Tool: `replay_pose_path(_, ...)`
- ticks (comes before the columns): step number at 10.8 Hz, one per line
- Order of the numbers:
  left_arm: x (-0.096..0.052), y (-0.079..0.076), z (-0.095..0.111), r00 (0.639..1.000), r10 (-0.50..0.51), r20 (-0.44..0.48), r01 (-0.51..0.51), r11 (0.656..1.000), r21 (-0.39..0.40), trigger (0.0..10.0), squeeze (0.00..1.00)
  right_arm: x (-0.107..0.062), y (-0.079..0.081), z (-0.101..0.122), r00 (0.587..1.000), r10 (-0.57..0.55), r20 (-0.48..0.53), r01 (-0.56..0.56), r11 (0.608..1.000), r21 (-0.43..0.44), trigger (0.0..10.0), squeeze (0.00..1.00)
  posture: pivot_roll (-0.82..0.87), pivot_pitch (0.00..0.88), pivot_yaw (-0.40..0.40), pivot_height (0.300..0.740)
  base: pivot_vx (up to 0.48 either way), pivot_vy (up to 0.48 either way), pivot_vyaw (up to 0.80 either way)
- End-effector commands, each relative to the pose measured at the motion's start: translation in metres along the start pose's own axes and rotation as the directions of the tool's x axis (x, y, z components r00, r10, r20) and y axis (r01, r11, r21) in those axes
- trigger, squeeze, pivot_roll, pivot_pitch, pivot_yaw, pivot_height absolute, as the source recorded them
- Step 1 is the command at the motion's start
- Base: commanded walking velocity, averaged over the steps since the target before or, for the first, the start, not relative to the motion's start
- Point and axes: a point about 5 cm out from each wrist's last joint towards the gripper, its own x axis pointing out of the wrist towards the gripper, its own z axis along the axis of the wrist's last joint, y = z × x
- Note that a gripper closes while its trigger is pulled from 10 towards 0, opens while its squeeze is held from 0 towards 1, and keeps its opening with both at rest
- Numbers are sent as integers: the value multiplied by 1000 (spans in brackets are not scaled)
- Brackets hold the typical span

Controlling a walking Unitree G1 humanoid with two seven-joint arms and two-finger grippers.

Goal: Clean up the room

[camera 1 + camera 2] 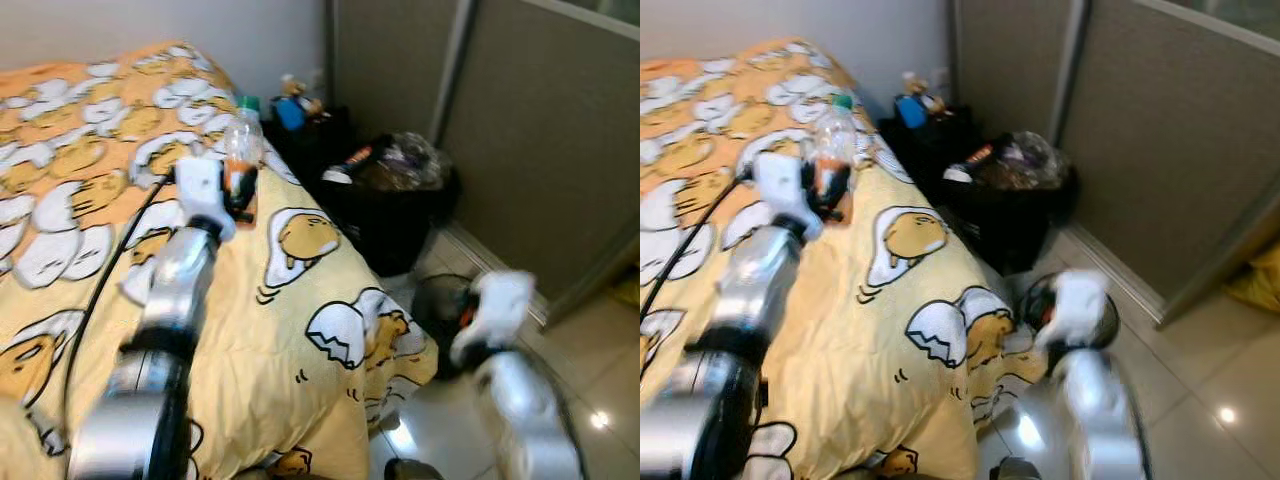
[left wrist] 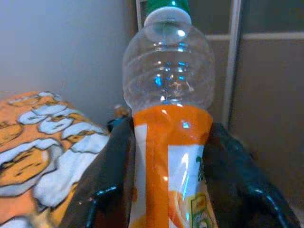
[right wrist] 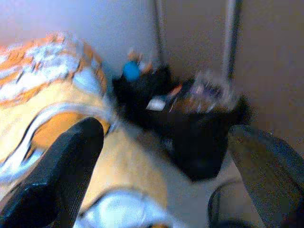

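A clear plastic bottle (image 1: 242,148) with an orange label and a green cap is held upright above the bed. My left gripper (image 1: 238,190) is shut on the bottle (image 2: 169,123), its black fingers (image 2: 111,180) pressed against both sides of the label. My right gripper (image 3: 166,156) is open with nothing between its fingers (image 3: 61,175); its arm (image 1: 510,370) hangs over the floor beside the bed, blurred. A black trash bin (image 1: 395,205) full of rubbish stands on the floor past the bed's corner.
The bed (image 1: 300,340) has a yellow and orange cartoon egg cover. A black cable (image 1: 105,280) runs across it. A dark low stand with small toys (image 1: 295,105) is by the wall. Grey sliding doors (image 1: 520,130) close the right side. A black round object (image 1: 440,305) lies on the tiled floor.
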Motion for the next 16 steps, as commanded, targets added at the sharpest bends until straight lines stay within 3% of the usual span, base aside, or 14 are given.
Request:
replay_pose_path(1, -16, 2, -22, 995, 1, -104, 0, 1000, 14, 10000, 0, 0, -14, 8, 993, -100, 60, 99, 995, 20, 10000, 0, -36, 0, 58, 740, 0, 0, 0)
replay_pose_path(2, -26, 7, -32, 992, 29, -120, -38, 996, -80, 10000, 0, -1, -20, 7, 988, -141, 71, 139, 990, 31, 10000, 0, -28, 0, 51, 740, 0, 0, 0)
replay_pose_path(3, -42, 7, -47, 985, 79, -155, -98, 988, -119, 10000, 0, -7, -29, -14, 974, -228, 3, 227, 969, 93, 10000, 0, -23, 0, 43, 740, 0, -480, 0)
replay_pose_path(4, -52, 0, -62, 970, 96, -223, -139, 973, -186, 10000, 0, -5, -22, -21, 982, -185, -18, 186, 983, 0, 10000, 0, -39, 0, 48, 740, 0, -472, 0)
replay_pose_path(5, -51, -16, -65, 969, 56, -240, -114, 966, -233, 10000, 0, 7, -12, -22, 992, -116, -44, 109, 986, -128, 10000, 0, -53, 0, 57, 740, 0, -461, 0)
replay_pose_path(6, -47, -31, -65, 974, -1, -226, -54, 970, -239, 10000, 0, 14, -12, -23, 992, -109, -68, 90, 969, -230, 10000, 0, -68, 0, 46, 740, 0, -461, 0)
replay_pose_path(8, -44, -47, -64, 978, -33, -208, -18, 971, -237, 10000, 0, 3, -17, -30, 992, -80, -94, 56, 970, -235, 10000, 0, -82, 0, 9, 740, 0, -461, 0)
replay_pose_path(12, -33, -56, -61, 974, -90, -208, 44, 975, -216, 10000, 0, -8, -15, -47, 986, -102, -131, 71, 973, -220, 10000, 0, -101, 0, 31, 740, 0, -463, 0)
replay_pose_path(16, -23, -69, -71, 945, -92, -315, 55, 991, -125, 10000, 0, -11, -17, -50, 987, -101, -128, 69, 971, -229, 10000, 0, -146, 0, 75, 740, 0, -226, -555)
